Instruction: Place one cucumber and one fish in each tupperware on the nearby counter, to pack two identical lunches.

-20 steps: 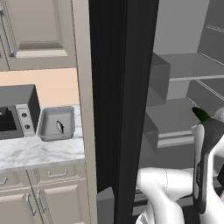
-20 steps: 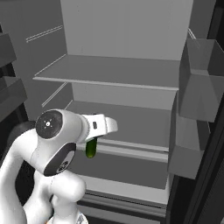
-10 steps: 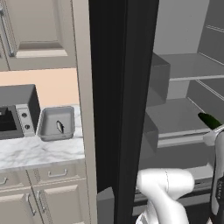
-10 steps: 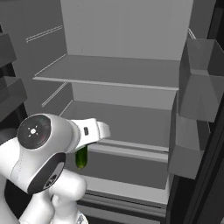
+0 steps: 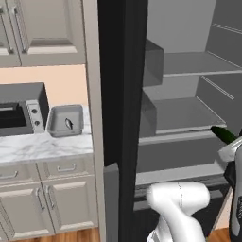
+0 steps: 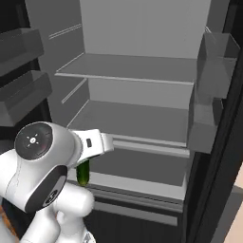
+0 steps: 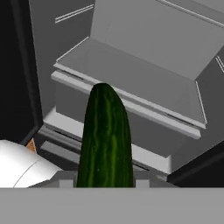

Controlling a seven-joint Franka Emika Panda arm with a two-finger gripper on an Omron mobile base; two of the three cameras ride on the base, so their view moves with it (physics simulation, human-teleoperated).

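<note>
My gripper (image 7: pixel 105 182) is shut on a dark-green cucumber (image 7: pixel 106 140), which sticks up between the finger tips in the hand view. From the right base view the cucumber (image 6: pixel 83 172) hangs below the white hand, in front of the open fridge's lower shelf. Its tip (image 5: pixel 224 134) pokes out above the hand at the right edge of the left base view. A grey rectangular tupperware (image 5: pixel 53 124) stands on the marbled counter (image 5: pixel 42 144) to the left, with a small dark fish (image 5: pixel 69 124) inside it.
The open fridge has bare grey shelves (image 6: pixel 137 118) and door bins (image 6: pixel 211 114). Its dark door edge (image 5: pixel 120 118) stands between the arm and the counter. A dark toaster oven (image 5: pixel 19 108) sits left of the tupperware, above beige cabinets (image 5: pixel 47 198).
The arm has swung with the cucumber still held. The cucumber has gone lower and to the left in the right base view, and nearer the right edge in the left base view.
</note>
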